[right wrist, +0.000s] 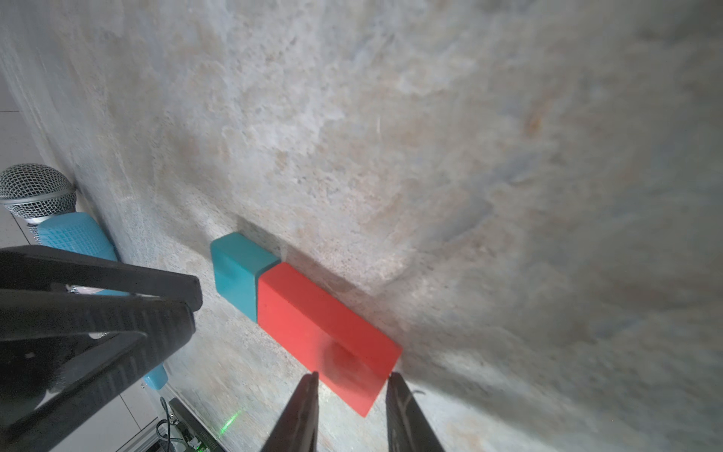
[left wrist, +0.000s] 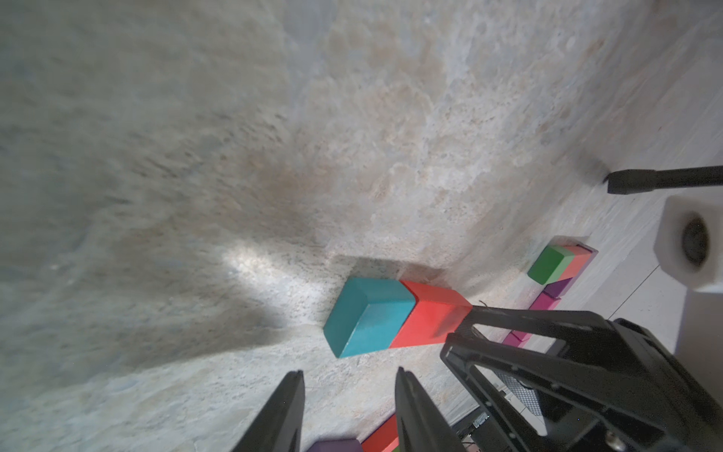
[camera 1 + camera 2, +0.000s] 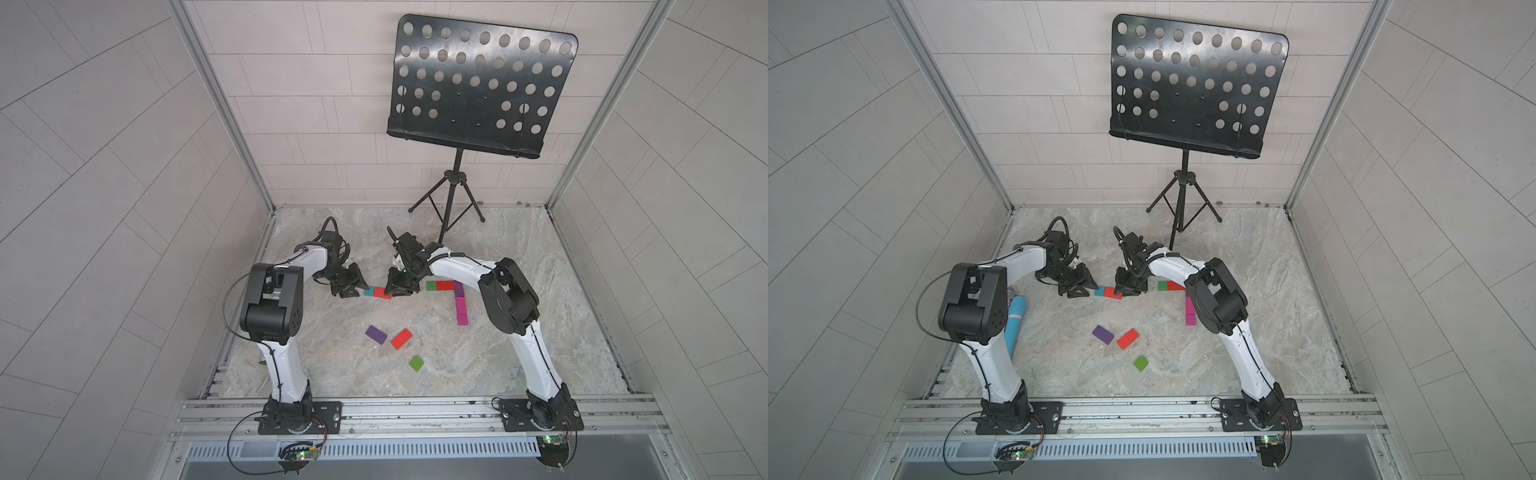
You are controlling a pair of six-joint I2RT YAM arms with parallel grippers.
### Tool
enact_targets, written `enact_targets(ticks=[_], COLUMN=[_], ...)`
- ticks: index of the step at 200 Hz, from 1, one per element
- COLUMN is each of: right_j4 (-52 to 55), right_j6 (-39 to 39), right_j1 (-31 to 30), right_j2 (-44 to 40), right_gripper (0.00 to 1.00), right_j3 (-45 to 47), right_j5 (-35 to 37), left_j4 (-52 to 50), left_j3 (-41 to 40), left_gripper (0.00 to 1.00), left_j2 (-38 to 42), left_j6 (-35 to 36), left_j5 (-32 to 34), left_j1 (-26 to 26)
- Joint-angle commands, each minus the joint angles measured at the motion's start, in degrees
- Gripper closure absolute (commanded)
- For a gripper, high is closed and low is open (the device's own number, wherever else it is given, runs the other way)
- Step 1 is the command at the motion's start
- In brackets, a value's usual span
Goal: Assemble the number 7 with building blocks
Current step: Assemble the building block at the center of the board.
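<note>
While the number 7 (image 3: 459, 291) lies beside my right arm (image 3: 461, 268), my right gripper (image 1: 352, 377) is open astride the free end of the long red block (image 1: 313, 313), which butts against the teal square (image 1: 238, 270); my left gripper (image 2: 350, 375) hovers slightly parted, empty. These blocks look light, rigid, smooth; I judge the long sides best for pinching. Tiled walls (image 3: 104, 166) enclose a flat, marbled table (image 3: 540, 257).
</note>
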State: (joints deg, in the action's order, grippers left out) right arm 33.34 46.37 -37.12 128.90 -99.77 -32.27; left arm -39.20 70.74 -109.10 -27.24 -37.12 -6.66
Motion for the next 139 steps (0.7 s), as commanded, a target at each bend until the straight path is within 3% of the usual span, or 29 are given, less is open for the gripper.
enact_targets(ticks=[1,139], right_j4=[2.0,3.9], right_j6=[-0.8,-2.1], right_j1=[-0.2,0.4], right_j2=[1.6,2.8], right_gripper=[0.67,0.68], right_j3=[-1.3,-3.6], right_j5=[1.3,1.9], left_j4=[0.5,2.0], left_j3=[-0.5,0.9], left_gripper=[0.56,0.59], left_j2=[-0.8,-2.9], left_j6=[-0.3,-1.2], left_j5=[-0.7,-1.6], left_j1=[-0.5,-0.9])
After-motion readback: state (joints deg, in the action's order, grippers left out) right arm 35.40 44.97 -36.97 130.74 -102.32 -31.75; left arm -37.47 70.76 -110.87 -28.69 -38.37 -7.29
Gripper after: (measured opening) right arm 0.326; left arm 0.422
